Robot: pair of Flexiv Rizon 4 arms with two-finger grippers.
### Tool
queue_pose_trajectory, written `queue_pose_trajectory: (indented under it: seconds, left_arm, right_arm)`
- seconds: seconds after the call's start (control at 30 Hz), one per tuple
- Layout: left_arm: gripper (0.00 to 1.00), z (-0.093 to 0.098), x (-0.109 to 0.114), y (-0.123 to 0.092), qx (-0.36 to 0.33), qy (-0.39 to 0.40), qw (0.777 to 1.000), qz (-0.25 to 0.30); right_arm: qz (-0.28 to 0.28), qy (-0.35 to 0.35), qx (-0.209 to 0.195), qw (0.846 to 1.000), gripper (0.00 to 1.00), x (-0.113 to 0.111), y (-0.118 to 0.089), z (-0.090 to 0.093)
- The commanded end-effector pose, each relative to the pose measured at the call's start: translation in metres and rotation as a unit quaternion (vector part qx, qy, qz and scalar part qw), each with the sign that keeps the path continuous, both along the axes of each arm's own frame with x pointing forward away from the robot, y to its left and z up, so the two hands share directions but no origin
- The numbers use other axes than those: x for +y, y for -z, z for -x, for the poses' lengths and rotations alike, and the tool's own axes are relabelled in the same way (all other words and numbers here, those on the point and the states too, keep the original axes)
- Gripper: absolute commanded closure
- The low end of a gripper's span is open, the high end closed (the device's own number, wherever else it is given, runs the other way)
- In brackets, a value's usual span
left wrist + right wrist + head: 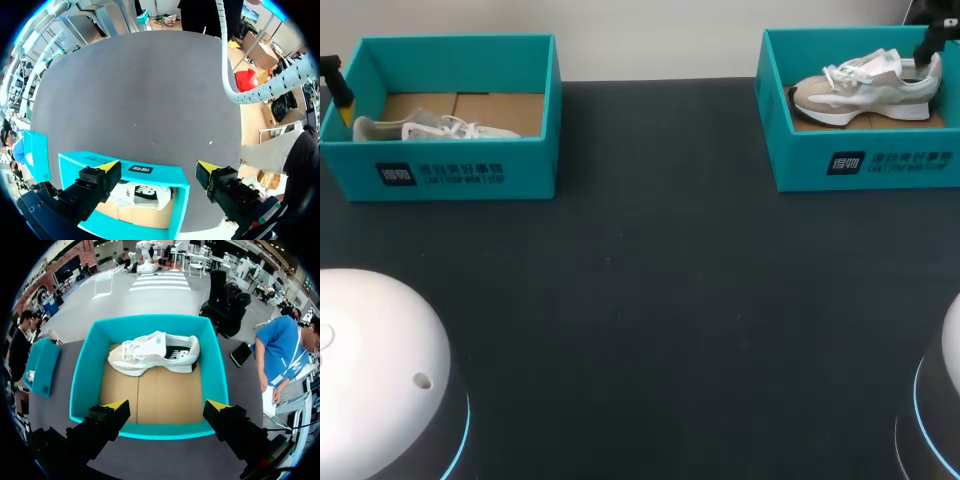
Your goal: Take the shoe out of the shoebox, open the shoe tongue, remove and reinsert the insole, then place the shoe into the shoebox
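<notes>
One pale lace-up shoe [155, 354] lies in a rectangular teal shoebox [86, 380] — cardboard-floored.

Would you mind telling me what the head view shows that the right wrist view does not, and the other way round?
Only the head view: both arms' white bases and the printed outer wall of the right shoebox. Only the right wrist view: the right gripper with its two yellow tips wide apart by the box's near wall, and the box's whole cardboard floor. Both: the right shoebox holding the white and beige shoe.
</notes>
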State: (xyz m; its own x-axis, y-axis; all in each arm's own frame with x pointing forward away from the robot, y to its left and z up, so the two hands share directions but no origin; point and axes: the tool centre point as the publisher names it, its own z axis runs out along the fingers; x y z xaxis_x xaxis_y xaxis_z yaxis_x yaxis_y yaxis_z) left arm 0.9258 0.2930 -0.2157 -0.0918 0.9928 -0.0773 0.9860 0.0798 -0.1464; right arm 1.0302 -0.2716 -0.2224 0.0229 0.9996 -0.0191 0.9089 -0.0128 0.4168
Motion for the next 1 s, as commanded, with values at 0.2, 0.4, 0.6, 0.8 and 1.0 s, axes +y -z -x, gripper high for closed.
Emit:
queue_pose_trajectory:
  seconds: [0.2, 0.4, 0.6, 0.8, 1.0]
  left_arm:
    - [0.0, 0.001, 0.0, 0.0, -0.001, 0.0, 1.0, -0.001]
    - [0.0, 0.001, 0.0, 0.0, -0.001, 0.0, 1.0, -0.001]
    - [0.0, 0.001, 0.0, 0.0, -0.001, 0.0, 1.0, -0.001]
    - [0.0, 0.001, 0.0, 0.0, -0.001, 0.0, 1.0, -0.001]
    - [0.0, 0.001, 0.0, 0.0, -0.001, 0.0, 1.0, -0.001]
  right_arm:
    - [0.015, 0.033, 0.059, 0.998, 0.02, -0.011, 0.024, -0.086]
    - [0.045, 0.037, 0.091, 0.994, 0.49, -0.022, 0.032, -0.115]
    - [0.058, 0.062, 0.109, 0.99, 0.52, -0.039, 0.037, -0.133]
    - [0.057, 0.085, 0.131, 0.986, 0.48, -0.054, 0.054, -0.147]
    - [0.051, 0.098, 0.154, 0.982, 0.46, -0.064, 0.072, -0.153]
